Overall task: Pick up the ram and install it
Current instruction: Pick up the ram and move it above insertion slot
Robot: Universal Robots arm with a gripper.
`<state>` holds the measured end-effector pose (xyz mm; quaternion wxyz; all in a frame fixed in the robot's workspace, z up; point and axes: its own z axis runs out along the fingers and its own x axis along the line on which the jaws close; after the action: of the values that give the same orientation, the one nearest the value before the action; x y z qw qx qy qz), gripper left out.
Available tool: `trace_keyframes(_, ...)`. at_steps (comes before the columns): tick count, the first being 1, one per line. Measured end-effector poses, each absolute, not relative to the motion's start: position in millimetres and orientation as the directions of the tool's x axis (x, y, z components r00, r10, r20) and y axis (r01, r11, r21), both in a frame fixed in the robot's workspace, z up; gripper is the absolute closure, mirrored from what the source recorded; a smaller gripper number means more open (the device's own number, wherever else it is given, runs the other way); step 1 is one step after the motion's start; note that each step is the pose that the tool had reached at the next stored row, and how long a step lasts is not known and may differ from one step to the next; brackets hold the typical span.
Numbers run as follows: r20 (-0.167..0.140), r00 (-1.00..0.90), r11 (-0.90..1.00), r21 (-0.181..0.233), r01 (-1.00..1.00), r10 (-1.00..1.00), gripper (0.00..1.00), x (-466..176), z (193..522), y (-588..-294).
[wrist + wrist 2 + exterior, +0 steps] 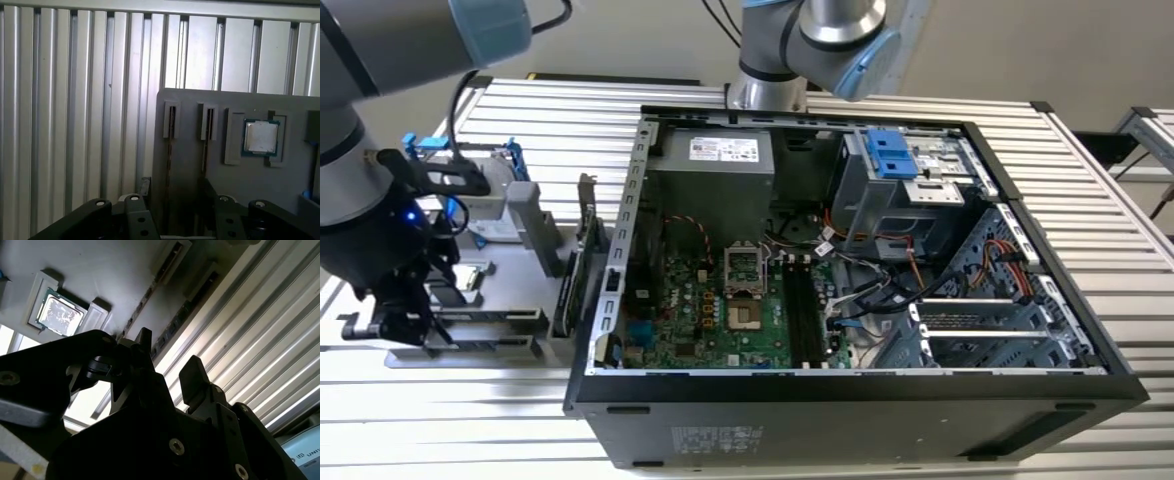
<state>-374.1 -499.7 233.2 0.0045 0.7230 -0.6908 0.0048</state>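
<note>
Gaping black pincer (169,352), ribbed aluminium table (75,100)

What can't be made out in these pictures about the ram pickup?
- Ram: in the second wrist view it lies shadowed and edge-on in the gray tray. Its colour and full length are unclear, and one end is hidden behind the claw.
- Distance: in the exterior view the claw is dark against the tray, so I cannot tell exactly how far it is from the ram.
- Motherboard slots: in the exterior view they are too small to show latch positions.
</note>
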Motion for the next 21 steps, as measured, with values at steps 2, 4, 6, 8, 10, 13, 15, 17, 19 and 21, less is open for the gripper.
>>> trace_keyframes(2,0.013,0.045,-0.045,0.000,-0.999,-0.999,0.00,-374.0,231.8,-500.3)
trace_keyframes(4,0.013,0.045,-0.045,0.000,-0.999,-0.999,0.00,-374.0,230.5,-501.1)
trace_keyframes(6,0.013,0.045,-0.045,0.000,-0.999,-0.999,0.00,-374.1,229.3,-502.0)
trace_keyframes(8,0.013,0.045,-0.045,0.000,-0.999,-0.999,0.00,-374.0,228.1,-502.9)
trace_keyframes(10,0.013,0.045,-0.045,0.001,-0.999,-0.999,0.00,-374.1,226.8,-503.7)
trace_keyframes(13,0.013,0.045,-0.045,0.001,-0.999,-0.999,0.00,-374.1,225.0,-504.9)
trace_keyframes(15,0.013,0.045,-0.045,0.001,-0.999,-0.999,0.00,-374.0,223.7,-505.7)
trace_keyframes(17,0.013,0.045,-0.045,0.001,-0.999,-0.999,0.00,-374.1,222.4,-506.4)
trace_keyframes(19,0.013,0.045,-0.045,0.001,-0.999,-0.999,0.00,-374.1,221.1,-507.0)
trace_keyframes(21,0.013,0.045,-0.045,0.002,-0.999,-0.999,0.00,-374.1,219.7,-507.5)
